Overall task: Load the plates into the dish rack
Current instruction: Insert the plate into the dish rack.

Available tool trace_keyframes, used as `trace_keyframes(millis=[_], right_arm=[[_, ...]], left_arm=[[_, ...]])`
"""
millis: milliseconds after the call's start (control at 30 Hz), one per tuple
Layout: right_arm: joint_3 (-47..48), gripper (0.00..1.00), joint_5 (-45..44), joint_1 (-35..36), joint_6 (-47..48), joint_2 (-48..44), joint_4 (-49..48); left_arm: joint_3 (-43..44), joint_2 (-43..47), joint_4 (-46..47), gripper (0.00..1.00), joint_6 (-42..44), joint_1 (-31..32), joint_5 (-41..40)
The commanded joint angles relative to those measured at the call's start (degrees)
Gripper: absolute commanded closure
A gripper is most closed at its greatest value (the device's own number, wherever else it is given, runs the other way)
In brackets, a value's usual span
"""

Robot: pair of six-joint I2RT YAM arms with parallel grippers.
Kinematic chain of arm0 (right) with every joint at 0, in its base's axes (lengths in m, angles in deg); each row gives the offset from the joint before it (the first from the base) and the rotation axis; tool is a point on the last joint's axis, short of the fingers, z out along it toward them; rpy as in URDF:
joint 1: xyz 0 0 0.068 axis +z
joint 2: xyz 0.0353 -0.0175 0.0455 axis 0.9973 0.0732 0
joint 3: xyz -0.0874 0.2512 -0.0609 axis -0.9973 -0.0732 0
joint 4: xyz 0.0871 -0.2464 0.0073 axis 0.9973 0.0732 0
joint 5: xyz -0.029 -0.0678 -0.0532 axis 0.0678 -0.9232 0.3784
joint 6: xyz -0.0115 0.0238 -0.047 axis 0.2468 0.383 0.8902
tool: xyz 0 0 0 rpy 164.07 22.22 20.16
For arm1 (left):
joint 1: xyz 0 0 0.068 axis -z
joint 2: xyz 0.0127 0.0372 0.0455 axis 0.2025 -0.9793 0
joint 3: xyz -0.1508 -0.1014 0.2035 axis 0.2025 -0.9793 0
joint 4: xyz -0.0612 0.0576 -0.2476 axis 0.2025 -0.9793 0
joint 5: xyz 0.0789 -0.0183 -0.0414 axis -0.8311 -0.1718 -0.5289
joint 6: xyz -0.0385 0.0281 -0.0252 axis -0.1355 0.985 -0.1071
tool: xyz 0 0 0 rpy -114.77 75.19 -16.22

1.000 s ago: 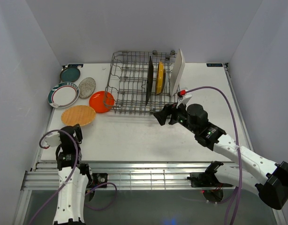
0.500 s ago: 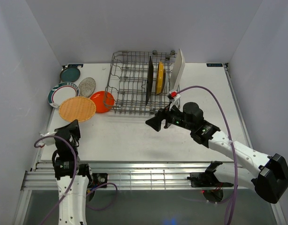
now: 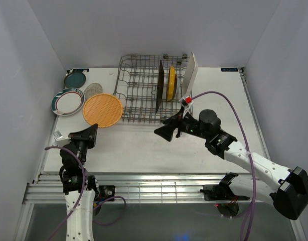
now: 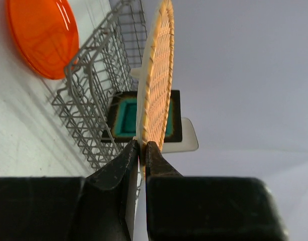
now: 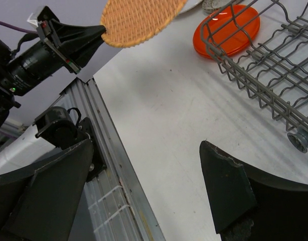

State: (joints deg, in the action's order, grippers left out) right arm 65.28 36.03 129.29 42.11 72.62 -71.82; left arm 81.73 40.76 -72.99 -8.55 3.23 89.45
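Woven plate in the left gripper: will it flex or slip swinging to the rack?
Probably stiff: the woven plate stands straight, pinched at its edge by the left gripper. Likely light, being thin weave. Its ribbed rim should resist slipping.

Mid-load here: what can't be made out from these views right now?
- Top view: the woven plate, held up by the left gripper, covers the orange plate and part of the speckled grey plate.
- Left wrist view: the woven plate, edge-on, hides the middle of the green-centred square plate and what stands behind it.
- Right wrist view: the dish rack is cut off by the top and right frame edges; only a corner shows.
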Motion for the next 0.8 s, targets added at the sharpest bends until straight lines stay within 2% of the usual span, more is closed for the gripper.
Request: trace_keyframes(millis=[0, 133, 267, 500, 767], right_arm=[[-0.63, 0.08, 1.24, -0.24, -1.7, -1.02, -4.57], [-1.6, 0.07, 0.27, -0.16, -3.2, -0.23, -6.77], [-3.27, 0.06, -0.34, -0.07, -5.39, 0.92, -9.67], [-6.61, 0.05, -5.61, 0.55, -5.57, -1.89, -12.49], [-7.93, 0.04, -5.09, 0.72, -7.33, 0.04, -16.0]], left_arm=[[-1.71, 0.09, 9.23, 1.0, -2.17, -0.08, 7.71], [-4.97, -0.96, 15.29, 1.0, -4.27, -0.08, 11.93], [-8.66, -3.33, 25.22, 1.0, -7.17, -0.08, 16.49], [-9.19, -5.36, 28.75, 1.0, -7.88, -0.08, 20.81], [-9.54, -5.97, 31.74, 1.0, -8.67, 0.01, 24.41]])
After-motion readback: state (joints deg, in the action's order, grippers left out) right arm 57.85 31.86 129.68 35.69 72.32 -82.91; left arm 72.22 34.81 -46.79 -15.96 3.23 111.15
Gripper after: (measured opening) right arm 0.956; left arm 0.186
